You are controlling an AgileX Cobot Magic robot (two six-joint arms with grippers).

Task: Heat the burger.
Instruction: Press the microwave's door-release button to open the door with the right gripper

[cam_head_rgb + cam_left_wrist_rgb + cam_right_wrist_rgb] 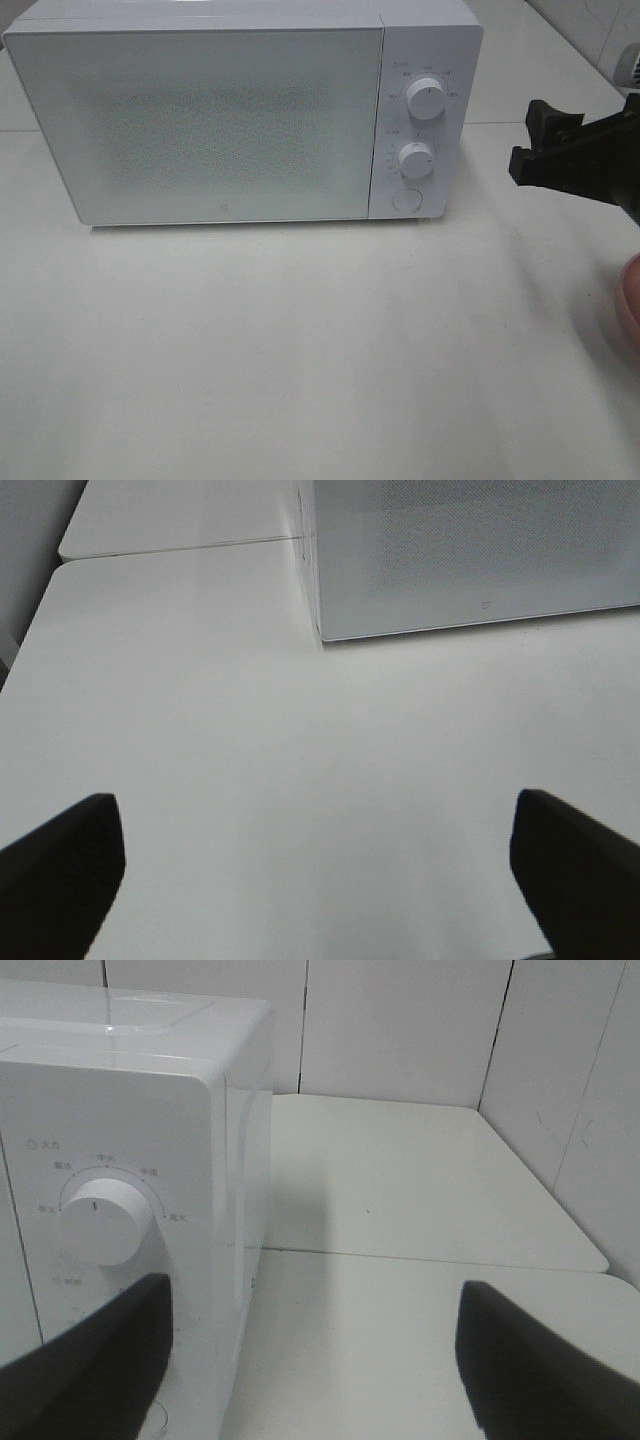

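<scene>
Burger: not in any view. Only a curved pink plate rim (630,300) shows, below and just outboard of the right gripper (530,140). The burger probably sits there, unconfirmed.

White box-shaped microwave oven (200,120) stands ahead of both grippers, frosted door shut.

Right gripper: black fingers spread wide, empty, raised off the white tabletop (300,350). It is level with the control panel and off its outer side, with the upper round white knob (100,1230) just oven-ward of it.

Left gripper (320,875): spread wide, empty, low over the table, with the oven's front corner ahead.

Step in hand, judged: get the door open. The likely release is the flat round button (405,198) under the lower knob (415,158). Approach square-on, press with one fingertip, keep clear of both knobs, and avoid shoving the oven backward.
</scene>
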